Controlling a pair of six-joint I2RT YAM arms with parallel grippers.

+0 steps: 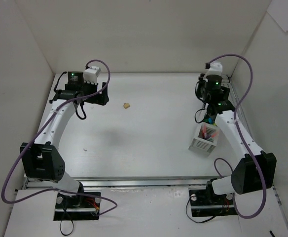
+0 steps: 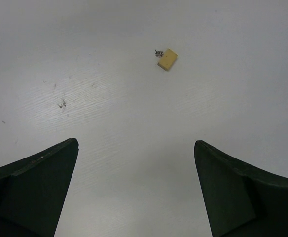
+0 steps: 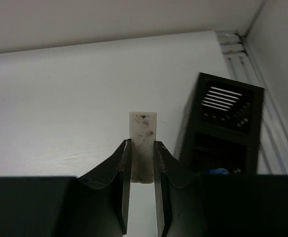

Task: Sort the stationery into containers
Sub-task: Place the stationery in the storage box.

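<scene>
Tan eraser (image 2: 167, 59), one, lies loose on the table (image 1: 149, 148) near the left gripper (image 2: 135, 143), jaws spread wide; one smudged white eraser (image 3: 143, 126) is pinched in the right gripper (image 3: 143, 144), beside one organizer (image 3: 228, 113).

Left arm reaches toward the upper left of the top view, its claw (image 2: 136, 144) spread wide. Right arm extends to the upper right, its claw (image 3: 142, 144) pinching a white eraser (image 3: 143, 126).
</scene>
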